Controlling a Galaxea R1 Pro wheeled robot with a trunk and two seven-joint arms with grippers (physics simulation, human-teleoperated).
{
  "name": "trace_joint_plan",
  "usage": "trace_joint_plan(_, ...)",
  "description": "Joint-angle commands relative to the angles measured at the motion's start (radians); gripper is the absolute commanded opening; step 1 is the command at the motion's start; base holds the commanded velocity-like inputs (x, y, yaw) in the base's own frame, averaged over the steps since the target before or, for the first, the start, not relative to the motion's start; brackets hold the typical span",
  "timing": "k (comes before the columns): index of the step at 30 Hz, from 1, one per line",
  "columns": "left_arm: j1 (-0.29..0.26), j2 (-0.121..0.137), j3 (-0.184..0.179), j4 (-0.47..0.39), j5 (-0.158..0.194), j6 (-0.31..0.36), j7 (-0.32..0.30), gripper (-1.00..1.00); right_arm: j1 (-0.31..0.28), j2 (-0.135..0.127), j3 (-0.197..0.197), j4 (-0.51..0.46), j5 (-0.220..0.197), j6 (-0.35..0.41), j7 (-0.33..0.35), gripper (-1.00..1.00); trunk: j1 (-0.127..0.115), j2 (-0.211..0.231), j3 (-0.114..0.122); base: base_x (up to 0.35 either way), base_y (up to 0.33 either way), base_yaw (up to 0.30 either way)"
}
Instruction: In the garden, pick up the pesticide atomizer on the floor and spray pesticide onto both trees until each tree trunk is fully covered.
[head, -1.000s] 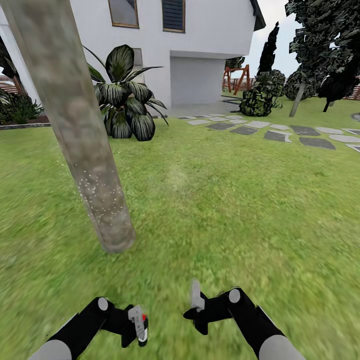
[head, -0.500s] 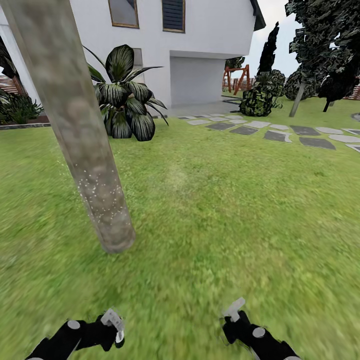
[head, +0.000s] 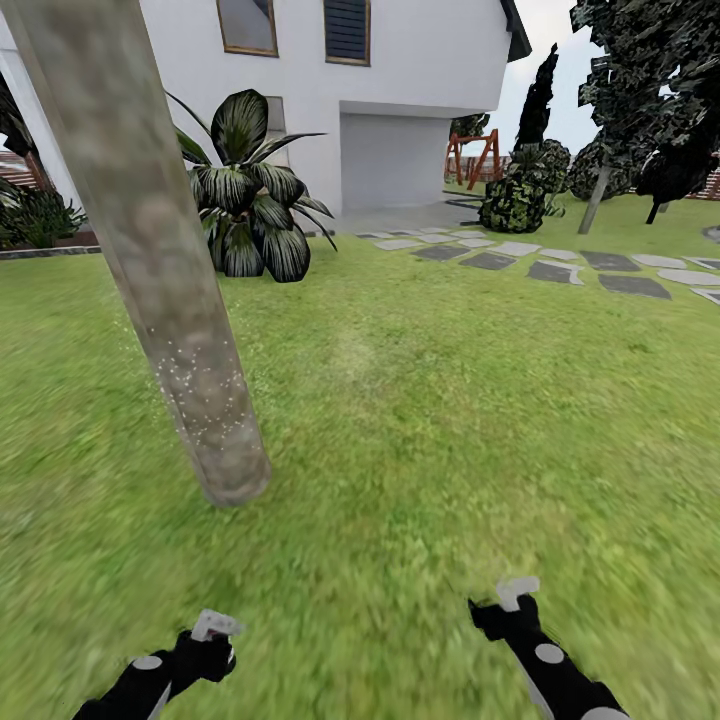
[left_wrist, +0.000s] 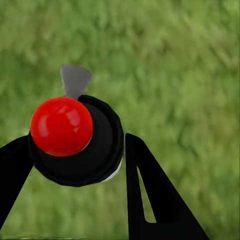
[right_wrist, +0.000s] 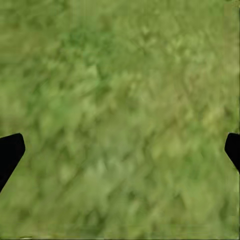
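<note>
Pesticide atomizer (left_wrist: 75, 140), red-capped, sits clamped between the left gripper (left_wrist: 75, 165) fingers, low over the grass (head: 420, 420) near the tree trunk (head: 160, 260). White specks (head: 200, 400) dot the trunk's lower part. Right gripper (right_wrist: 120, 150) spread wide, empty

The trunk (head: 150, 240) is mottled grey, beige and brown, with tiny white specks (head: 200, 395) dusting its lower part. The grass (head: 450, 420) is bright green with yellowish blurs. The house (head: 400, 60) is white, its garage door (head: 392, 160) pale grey. The plant (head: 250, 190) beside it has dark green leaves streaked with white. The stepping stones (head: 560, 262) alternate light and dark grey. The atomizer (left_wrist: 80, 142) is black with a glossy red cap and a grey nozzle. Both arms are black with pale grey joints; the left fingers (left_wrist: 150, 200) and right fingers (right_wrist: 10, 152) are black.
</note>
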Motion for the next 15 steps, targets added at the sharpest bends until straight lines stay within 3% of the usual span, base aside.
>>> trace_joint_plan(1, 0.004, -0.021, 0.003, 0.010, 0.012, -0.001, 0.052, -1.00, 0.001, -0.006, -0.053, 0.030, 0.000, 0.000, -0.023, 1.00, 0.000, 0.000, 0.000, 0.000, 0.000, 0.000)
trace_joint_plan(3, 0.017, -0.054, 0.004, 0.037, 0.037, -0.020, 0.122, -1.00, 0.015, -0.029, -0.094, 0.072, 0.000, -0.001, -0.039, 1.00, 0.000, 0.000, 0.000, 0.000, 0.000, 0.000)
trace_joint_plan(6, 0.057, -0.082, 0.005, 0.090, 0.070, -0.122, 0.194, -1.00, 0.050, -0.042, -0.106, 0.115, 0.000, -0.003, -0.044, 1.00, 0.000, 0.000, 0.000, 0.000, 0.000, 0.000)
trace_joint_plan(10, 0.116, -0.075, 0.008, 0.149, 0.135, -0.245, 0.273, -1.00, 0.069, -0.037, -0.107, 0.152, -0.002, -0.005, -0.041, 1.00, 0.000, 0.000, 0.000, 0.000, 0.000, 0.000)
trace_joint_plan(11, 0.144, -0.069, 0.017, 0.142, 0.164, -0.262, 0.278, -1.00, 0.070, -0.038, -0.109, 0.171, -0.014, -0.032, -0.042, 1.00, 0.000, 0.000, 0.000, 0.000, 0.000, 0.000)
trace_joint_plan(15, 0.149, -0.075, 0.019, 0.143, 0.206, -0.285, 0.278, -1.00, 0.073, -0.035, -0.111, 0.175, -0.020, -0.071, -0.044, 1.00, 0.000, 0.000, 0.000, 0.000, 0.000, -0.022)
